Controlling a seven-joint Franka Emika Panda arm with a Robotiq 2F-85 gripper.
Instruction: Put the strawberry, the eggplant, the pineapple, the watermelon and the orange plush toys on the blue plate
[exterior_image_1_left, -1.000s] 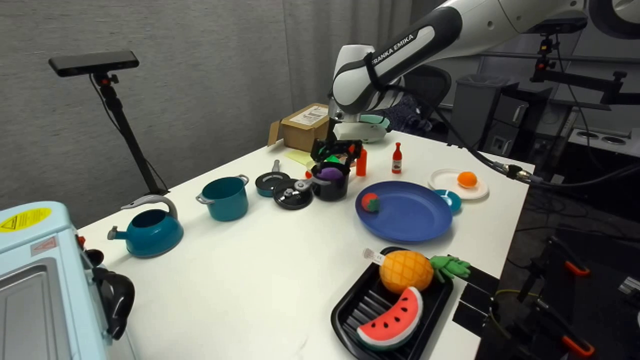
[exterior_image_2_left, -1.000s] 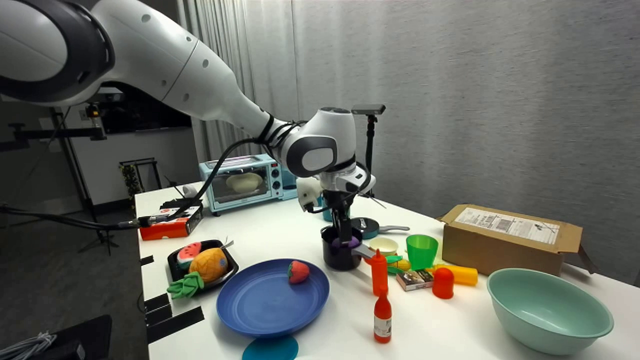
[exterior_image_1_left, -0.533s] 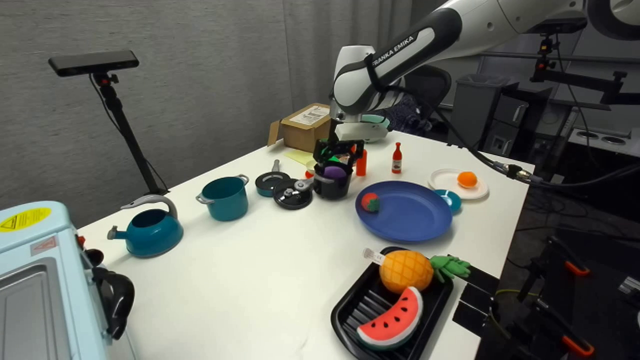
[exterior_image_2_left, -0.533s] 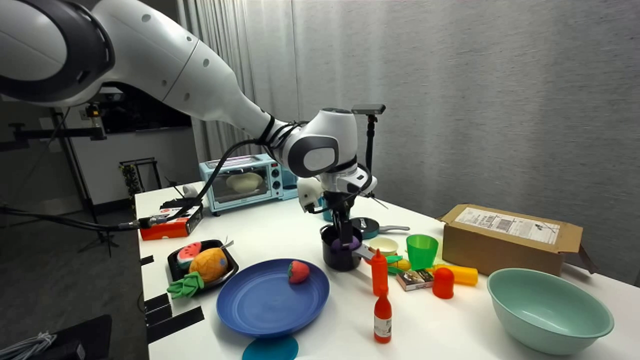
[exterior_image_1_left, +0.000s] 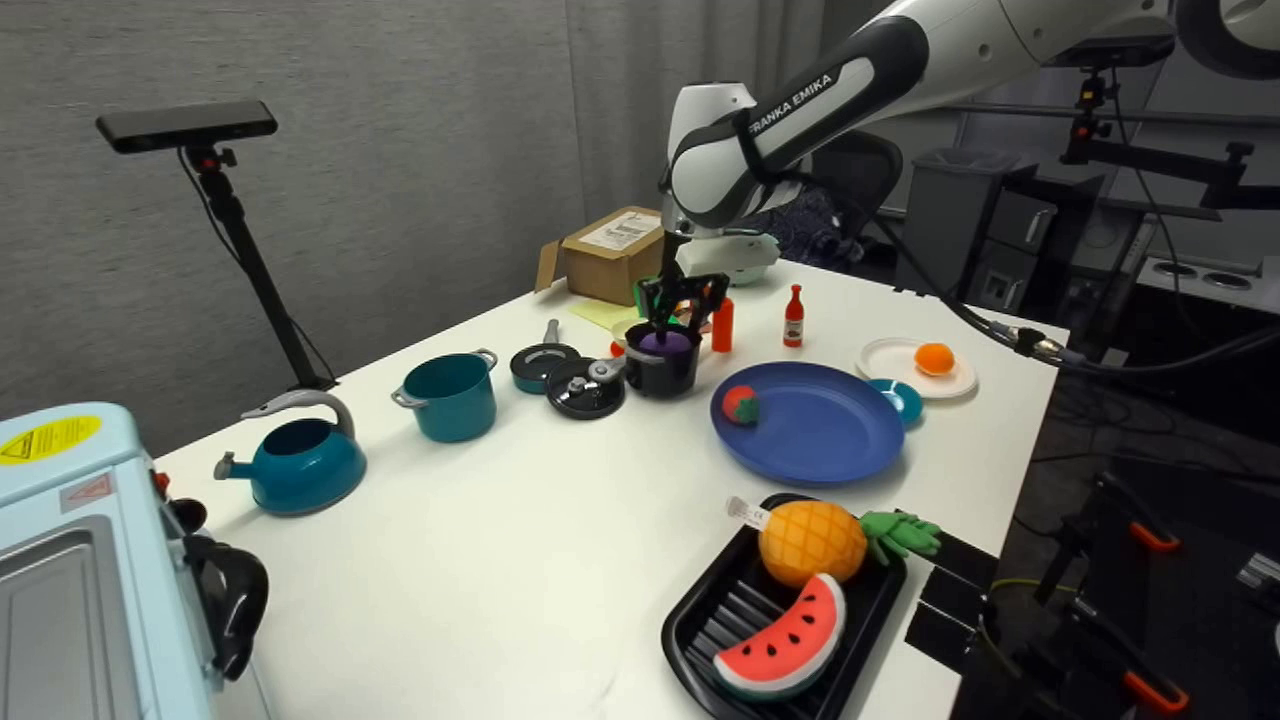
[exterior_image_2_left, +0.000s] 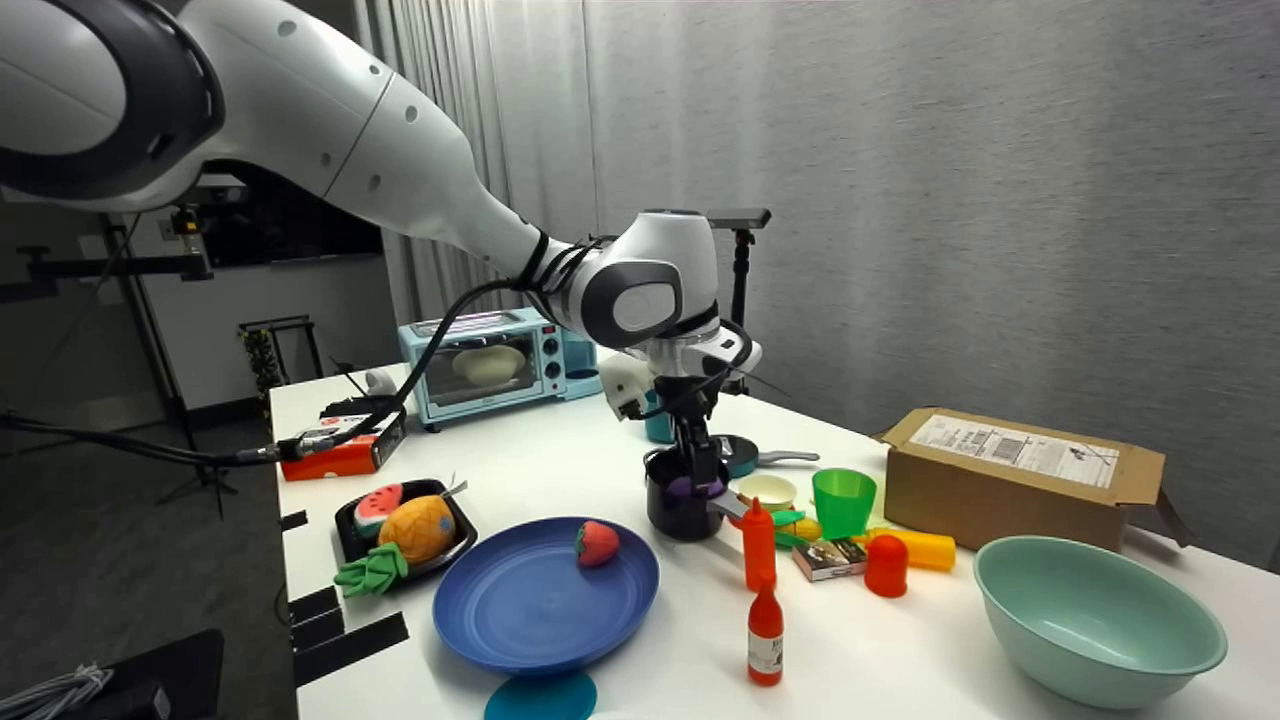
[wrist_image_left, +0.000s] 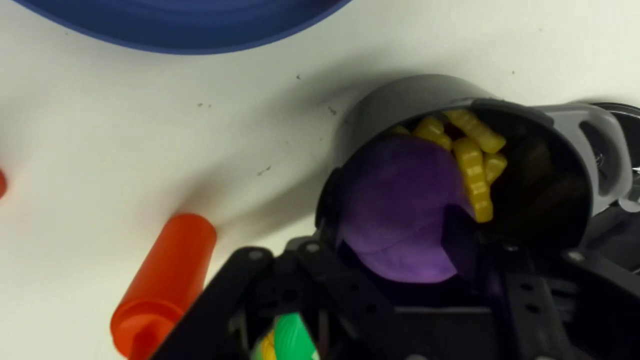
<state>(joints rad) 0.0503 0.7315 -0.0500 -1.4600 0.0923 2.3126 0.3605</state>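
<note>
In the wrist view, the pincer (wrist_image_left: 400, 245) reaches into the black pot (wrist_image_left: 407, 95), one finger at each side of the purple eggplant (wrist_image_left: 402, 190), and appears to grasp it; yellow ridged pieces (wrist_image_left: 472, 172) lie beside the eggplant inside the pot. The eggplant is not clear of the pot, so its transfer is judged to be at the pick stage, with lifting and placing not yet done. In an exterior view, the strawberry (exterior_image_1_left: 738, 404) rests on the blue plate (exterior_image_1_left: 825, 430), near the rim: one of five placements is complete. The watermelon (exterior_image_1_left: 788, 640) and the pineapple (exterior_image_1_left: 812, 543) lie next to each other in the black tray (exterior_image_1_left: 733, 602), and the orange (exterior_image_1_left: 934, 360) sits on the white plate (exterior_image_1_left: 885, 363); these three transfers are outstanding. In an exterior view that includes the mint-green bowl (exterior_image_2_left: 1095, 610) on the counter (exterior_image_2_left: 880, 660), the strawberry likewise lies on the blue plate, and the pineapple's leaves (exterior_image_2_left: 372, 572) project past the edge of the tray. The orange does not show there. The pincer tips are inside the pot in this view, so it cannot confirm the grip.
</note>
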